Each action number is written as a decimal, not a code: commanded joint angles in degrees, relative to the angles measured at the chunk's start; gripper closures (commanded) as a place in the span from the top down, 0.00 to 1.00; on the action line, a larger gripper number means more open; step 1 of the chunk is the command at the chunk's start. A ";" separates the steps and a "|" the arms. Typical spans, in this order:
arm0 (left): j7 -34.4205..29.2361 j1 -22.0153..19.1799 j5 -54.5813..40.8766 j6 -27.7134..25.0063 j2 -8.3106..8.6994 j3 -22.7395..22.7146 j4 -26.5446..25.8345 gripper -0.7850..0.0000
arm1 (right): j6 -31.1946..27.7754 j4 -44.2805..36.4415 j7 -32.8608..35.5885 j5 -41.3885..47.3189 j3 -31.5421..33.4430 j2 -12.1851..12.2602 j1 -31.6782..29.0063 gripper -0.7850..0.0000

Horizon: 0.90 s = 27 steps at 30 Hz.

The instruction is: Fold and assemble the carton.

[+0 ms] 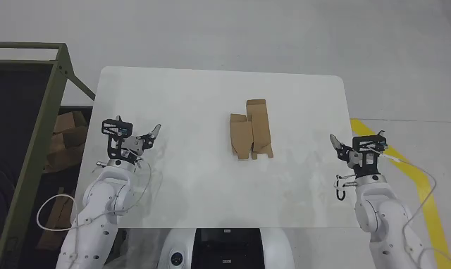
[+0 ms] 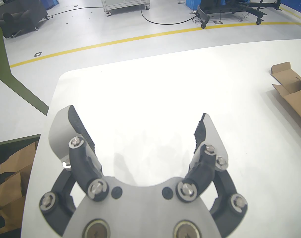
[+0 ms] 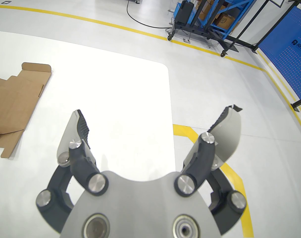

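**Carton flat at mid-table, both my grippers open and well off it**

The carton (image 1: 251,130) lies unassembled on the white table (image 1: 211,93), about midway between my two arms. It is a brown sheet with its flaps spread, and nothing is touching it.

My left gripper (image 1: 137,129) hangs over the table's left part, near that edge, with its fingers spread wide and nothing between them. In the left wrist view the gripper (image 2: 138,118) looks across bare tabletop, and the carton (image 2: 292,92) sits well off to one side, out of line with the gap between the fingers.

My right gripper (image 1: 356,136) is at the table's right edge, also wide open and holding nothing. In the right wrist view it (image 3: 155,111) straddles that edge, with one finger over the table and the other out over the floor and its yellow line (image 3: 190,131). The carton (image 3: 14,97) lies well apart from it, toward the table's middle.

Beside the table's left edge stands a green frame (image 1: 42,107) with cardboard pieces (image 1: 67,132) inside it.
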 commanded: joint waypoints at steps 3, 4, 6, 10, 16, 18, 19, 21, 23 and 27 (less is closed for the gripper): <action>0.00 0.00 0.00 0.00 0.00 0.00 0.00 1.00 | 0.00 0.00 0.00 0.00 0.00 0.00 0.00 1.00; 0.00 0.00 0.00 0.00 0.00 0.00 0.00 1.00 | 0.00 0.00 0.00 0.00 0.00 0.00 0.00 1.00; 0.00 0.00 0.00 0.00 0.00 0.00 0.00 1.00 | 0.00 0.00 0.00 0.00 0.00 0.00 0.00 1.00; -0.07 -0.34 0.29 -1.08 -0.05 0.42 -0.34 1.00 | 0.00 0.00 0.00 0.00 0.00 0.00 0.00 1.00; -4.26 -2.32 0.28 -3.82 -0.12 1.67 -2.02 1.00 | 0.00 0.00 0.00 0.00 0.00 0.00 0.00 1.00; -7.35 -3.29 -0.76 -6.07 -0.09 2.28 -2.82 1.00 | 0.00 0.00 0.00 0.00 0.00 0.00 0.00 1.00; -9.02 -3.85 -1.79 -7.15 -0.09 2.41 -3.32 1.00 | 0.00 0.00 0.00 0.00 0.00 0.00 0.00 1.00; -13.24 -4.91 -7.14 -10.73 -0.12 2.87 -3.94 1.00 | 0.00 0.00 0.00 0.00 0.00 0.00 0.00 1.00; -17.57 -6.60 -10.05 -12.26 -0.02 2.23 -4.54 1.00 | 0.00 0.00 0.00 0.00 0.00 0.00 0.00 1.00; -25.21 -9.07 -15.72 -16.62 0.19 2.41 -5.87 1.00 | 0.00 0.00 0.00 0.00 0.00 0.00 0.00 1.00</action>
